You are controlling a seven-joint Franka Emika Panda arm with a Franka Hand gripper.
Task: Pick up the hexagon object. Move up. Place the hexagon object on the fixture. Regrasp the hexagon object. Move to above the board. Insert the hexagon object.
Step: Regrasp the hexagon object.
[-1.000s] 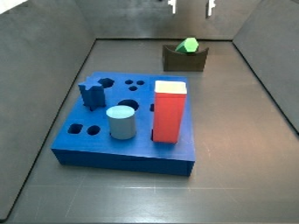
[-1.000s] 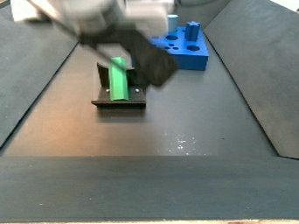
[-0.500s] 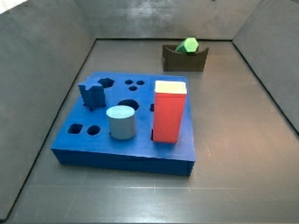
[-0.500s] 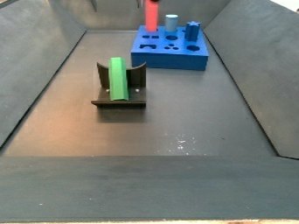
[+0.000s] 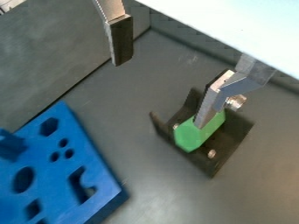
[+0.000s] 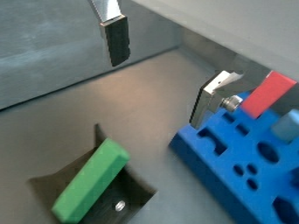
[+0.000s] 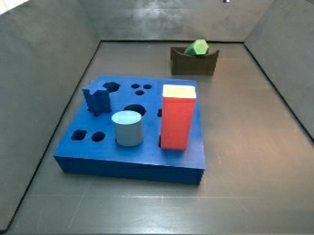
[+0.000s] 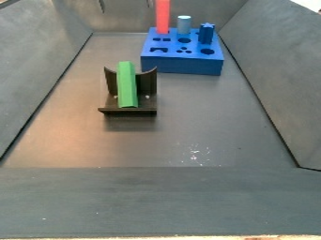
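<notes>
The hexagon object [image 7: 197,46] is a bright green bar lying tilted in the notch of the fixture [image 7: 194,62], a small dark block near the back wall. It shows along its length in the other side view, hexagon object [image 8: 127,84] on fixture [image 8: 128,110]. Both wrist views look down on the bar [image 5: 191,136] [image 6: 91,181] in the fixture [image 5: 230,144] [image 6: 138,198]. My gripper [image 5: 167,70] [image 6: 163,70] hangs high above the floor, open, nothing between its fingers. It is almost outside both side views. The blue board [image 7: 123,156] [image 8: 189,66] [image 5: 105,194] [image 6: 205,149] lies apart from the fixture.
A tall red block [image 7: 178,117] [image 8: 162,13] [image 6: 271,92] and a pale blue cylinder [image 7: 128,128] [image 8: 183,23] stand upright in the board. Dark sloping walls enclose the floor on all sides.
One second ago the gripper hung low over the fixture in a side view; it has since risen almost out of both side views. The green bar has stayed in the notch.
</notes>
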